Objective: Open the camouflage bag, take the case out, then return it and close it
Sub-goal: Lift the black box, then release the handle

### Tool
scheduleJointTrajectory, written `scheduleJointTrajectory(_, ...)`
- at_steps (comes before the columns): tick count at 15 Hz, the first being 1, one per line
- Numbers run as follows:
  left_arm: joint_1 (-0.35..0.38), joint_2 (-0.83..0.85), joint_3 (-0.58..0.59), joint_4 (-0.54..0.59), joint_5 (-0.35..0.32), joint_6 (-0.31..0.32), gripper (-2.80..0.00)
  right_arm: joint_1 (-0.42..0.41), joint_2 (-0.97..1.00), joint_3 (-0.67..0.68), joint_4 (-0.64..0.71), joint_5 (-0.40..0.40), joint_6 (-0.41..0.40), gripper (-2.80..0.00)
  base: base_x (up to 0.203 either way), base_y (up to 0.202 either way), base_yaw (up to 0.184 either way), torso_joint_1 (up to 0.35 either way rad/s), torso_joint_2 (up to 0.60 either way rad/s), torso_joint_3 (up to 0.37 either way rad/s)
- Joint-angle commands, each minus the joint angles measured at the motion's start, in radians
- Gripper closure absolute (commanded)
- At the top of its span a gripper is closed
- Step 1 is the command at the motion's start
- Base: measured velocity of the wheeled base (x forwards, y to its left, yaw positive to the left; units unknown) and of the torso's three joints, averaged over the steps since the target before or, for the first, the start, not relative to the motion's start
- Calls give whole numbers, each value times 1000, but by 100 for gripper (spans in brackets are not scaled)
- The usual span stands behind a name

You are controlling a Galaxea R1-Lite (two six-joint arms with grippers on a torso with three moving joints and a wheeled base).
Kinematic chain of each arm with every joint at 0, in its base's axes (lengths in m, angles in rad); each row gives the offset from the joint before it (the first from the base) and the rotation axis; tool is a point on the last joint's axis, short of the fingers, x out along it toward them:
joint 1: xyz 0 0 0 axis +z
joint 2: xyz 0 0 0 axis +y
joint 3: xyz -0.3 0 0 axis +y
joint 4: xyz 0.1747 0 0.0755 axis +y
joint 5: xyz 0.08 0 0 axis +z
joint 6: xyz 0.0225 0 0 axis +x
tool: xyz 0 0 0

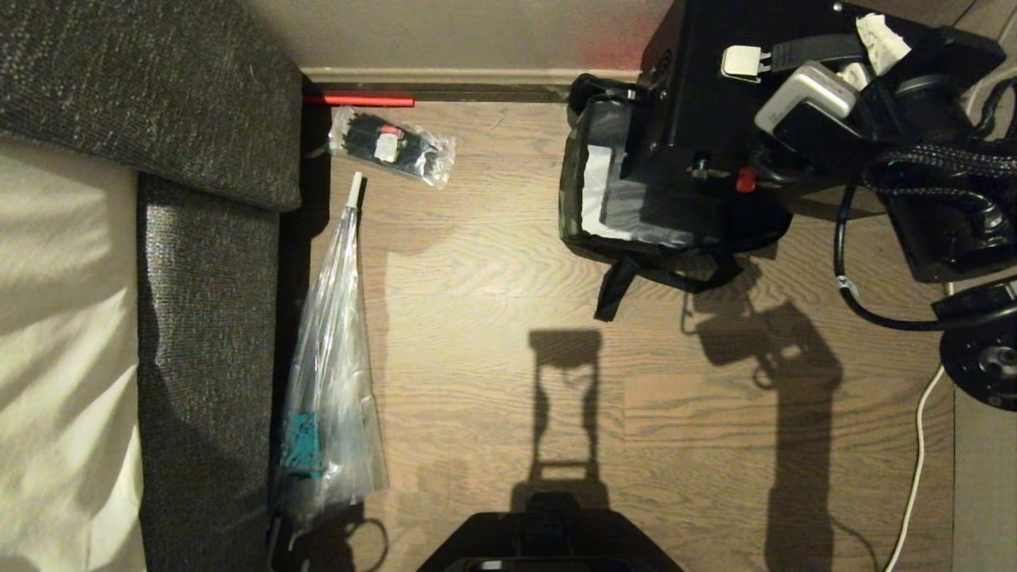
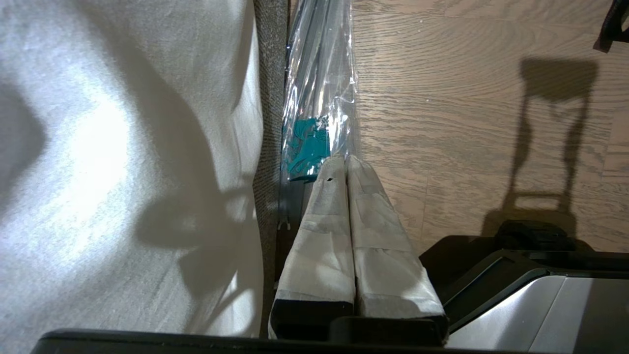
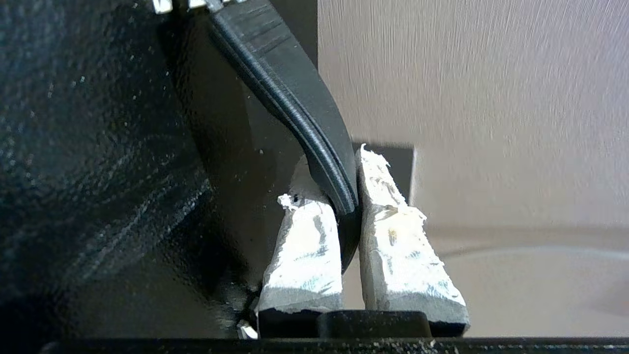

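1. The right tool was pinching the black handle of the case, one pale finger on each side of the strap.
2. The case hung from that handle directly beside the tool, its black textured wall filling the space next to the fingers.
3. In the head view the right tool sat at the upper right, above the case, with the arm's dark links and a braided cable trailing behind it.
4. The bag lay open on the floor below the tool and case, its pale interior showing; the case overlapped the bag's far side and hid it.
5. A black strap of the bag trailed on the floor on its near side.
6. Well away from the tool, toward the robot's left, lay a small clear packet of dark items, a long clear plastic sleeve with something teal inside, and a red strip against the baseboard.
7. A grey sofa with a pale cover bordered that side.
8. The left tool was pressed together and held nothing, parked low just beside the plastic sleeve and the sofa's edge.
9. A white cable ran along the floor behind the right arm.
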Motion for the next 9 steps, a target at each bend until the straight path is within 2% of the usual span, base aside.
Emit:
scheduleJointTrajectory(1,0,0,1,0,1,0,0,-26,-42,22,-9,-5,-22,0,0,0,0,0,0,0)
scheduleJointTrajectory(4,0,0,2,0,1,0,0,-72,-77,59,-9,-8,-40,0,0,0,0,0,0,0)
scheduleJointTrajectory(9,0,0,0,0,1,0,0,-204,-111,105,-9,-38,-31,0,0,0,0,0,0,0)
